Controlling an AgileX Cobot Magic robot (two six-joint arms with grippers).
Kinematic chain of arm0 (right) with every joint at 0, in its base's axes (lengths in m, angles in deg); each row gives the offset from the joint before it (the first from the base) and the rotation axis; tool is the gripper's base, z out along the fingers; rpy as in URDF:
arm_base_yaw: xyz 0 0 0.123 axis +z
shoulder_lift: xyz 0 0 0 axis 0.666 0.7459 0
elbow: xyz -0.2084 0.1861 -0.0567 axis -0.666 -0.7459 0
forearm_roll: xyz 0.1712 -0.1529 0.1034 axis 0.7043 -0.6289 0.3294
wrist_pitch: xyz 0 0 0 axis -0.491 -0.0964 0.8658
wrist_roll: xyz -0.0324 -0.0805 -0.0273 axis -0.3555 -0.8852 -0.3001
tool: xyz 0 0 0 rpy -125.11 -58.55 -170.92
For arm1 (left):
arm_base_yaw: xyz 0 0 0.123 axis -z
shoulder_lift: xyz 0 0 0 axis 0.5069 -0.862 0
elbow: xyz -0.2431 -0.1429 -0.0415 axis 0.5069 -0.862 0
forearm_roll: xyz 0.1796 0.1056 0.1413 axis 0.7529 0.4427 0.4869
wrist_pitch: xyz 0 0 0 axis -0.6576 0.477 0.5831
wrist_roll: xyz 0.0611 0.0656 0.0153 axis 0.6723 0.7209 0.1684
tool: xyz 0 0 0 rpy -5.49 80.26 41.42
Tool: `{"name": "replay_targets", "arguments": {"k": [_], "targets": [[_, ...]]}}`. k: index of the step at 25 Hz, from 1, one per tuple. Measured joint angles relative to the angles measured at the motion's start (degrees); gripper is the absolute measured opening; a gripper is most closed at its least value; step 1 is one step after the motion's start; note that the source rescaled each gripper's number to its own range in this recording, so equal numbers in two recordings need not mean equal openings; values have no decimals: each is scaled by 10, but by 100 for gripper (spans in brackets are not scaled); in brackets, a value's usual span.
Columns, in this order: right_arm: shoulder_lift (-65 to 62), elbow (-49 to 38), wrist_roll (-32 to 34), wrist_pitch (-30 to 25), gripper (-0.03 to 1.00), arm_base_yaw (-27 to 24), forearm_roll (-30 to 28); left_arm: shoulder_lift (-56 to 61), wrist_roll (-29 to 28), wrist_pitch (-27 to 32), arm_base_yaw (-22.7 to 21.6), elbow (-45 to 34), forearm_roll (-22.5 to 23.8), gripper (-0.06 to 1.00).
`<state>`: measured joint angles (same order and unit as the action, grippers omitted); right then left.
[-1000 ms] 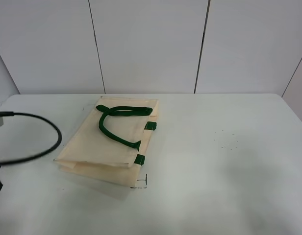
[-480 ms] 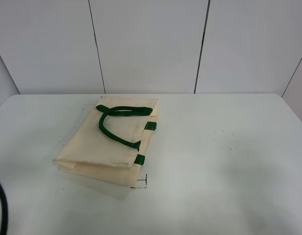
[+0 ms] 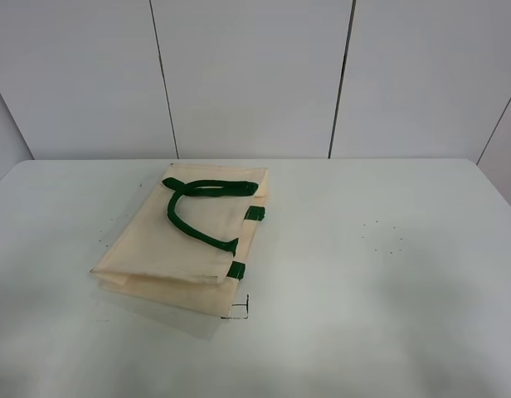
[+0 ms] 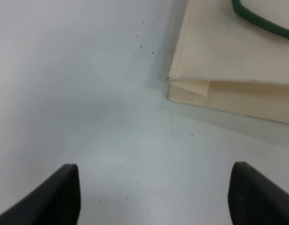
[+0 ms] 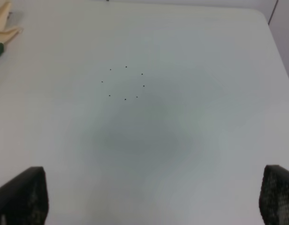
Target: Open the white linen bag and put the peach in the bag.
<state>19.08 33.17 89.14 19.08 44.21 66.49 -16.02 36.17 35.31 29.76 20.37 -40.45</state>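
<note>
The white linen bag (image 3: 185,240) lies flat and folded on the white table (image 3: 363,282), left of the middle, with its dark green strap handles (image 3: 197,207) on top. Its near corner shows in the left wrist view (image 4: 229,70). A small piece of the bag shows in the right wrist view (image 5: 3,28). The peach is out of view in all frames. My left gripper (image 4: 154,197) is open and empty above the table near the bag's corner. My right gripper (image 5: 154,197) is open and empty above bare table. Neither gripper shows in the high view.
A ring of small black dots (image 3: 384,236) marks the table right of the bag; it also shows in the right wrist view (image 5: 123,83). A small black corner mark (image 3: 239,311) lies by the bag's front edge. White wall panels (image 3: 255,75) stand behind the table.
A black cable and arm part at the left edge of the high view moved down and out of view. The bag has not moved.
</note>
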Motion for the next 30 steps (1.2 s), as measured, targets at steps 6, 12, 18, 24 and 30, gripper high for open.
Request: {"name": "replay_targets", "arguments": {"k": [6,12,18,24,30], "targets": [[0,0,0,0,100,0,0,0,0,0,0,0,1,96],[0,0,0,0,100,0,0,0,-1,0,19,0,3,96],[0,0,0,0,100,0,0,0,-5,1,23,0,8,96],[0,0,0,0,100,0,0,0,-6,1,23,0,8,96],[0,0,0,0,100,0,0,0,-7,1,23,0,8,96]]}}
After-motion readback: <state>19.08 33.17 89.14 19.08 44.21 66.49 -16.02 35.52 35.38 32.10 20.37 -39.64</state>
